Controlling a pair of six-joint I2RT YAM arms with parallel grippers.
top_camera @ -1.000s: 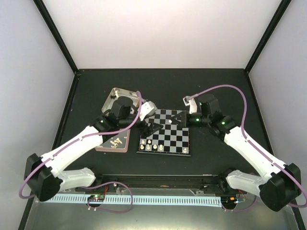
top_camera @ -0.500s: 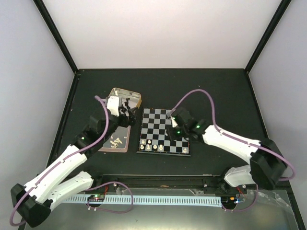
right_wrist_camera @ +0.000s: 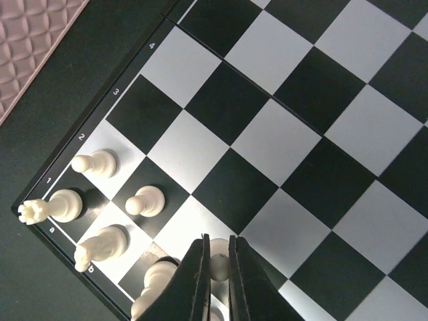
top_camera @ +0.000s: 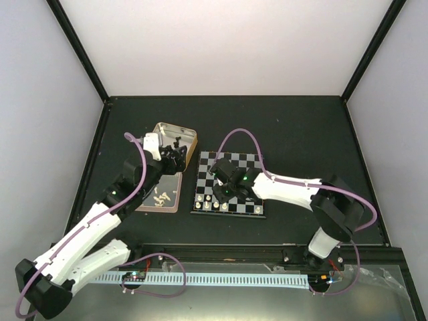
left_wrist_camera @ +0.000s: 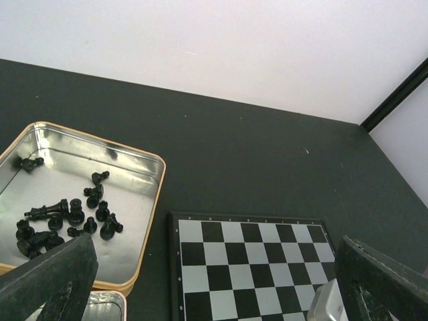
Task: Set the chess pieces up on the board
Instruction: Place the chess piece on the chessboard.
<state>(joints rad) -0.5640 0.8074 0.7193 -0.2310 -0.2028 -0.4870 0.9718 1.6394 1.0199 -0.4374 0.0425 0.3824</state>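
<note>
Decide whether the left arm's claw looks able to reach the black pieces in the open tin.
Probably yes: the left claw hangs open by the tin, the black pieces lie uncovered inside, and nothing stands between them.

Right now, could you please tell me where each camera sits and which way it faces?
Top external: above and behind the arm bases, looking down at the board; left arm and right arm show whole.
Left wrist: on the left gripper, looking low across the tin of black pieces; its open fingers frame the view.
Right wrist: on the right gripper, straight down on the board's corner; its shut fingers pinch a white piece.
Shared: all three show the board.
</note>
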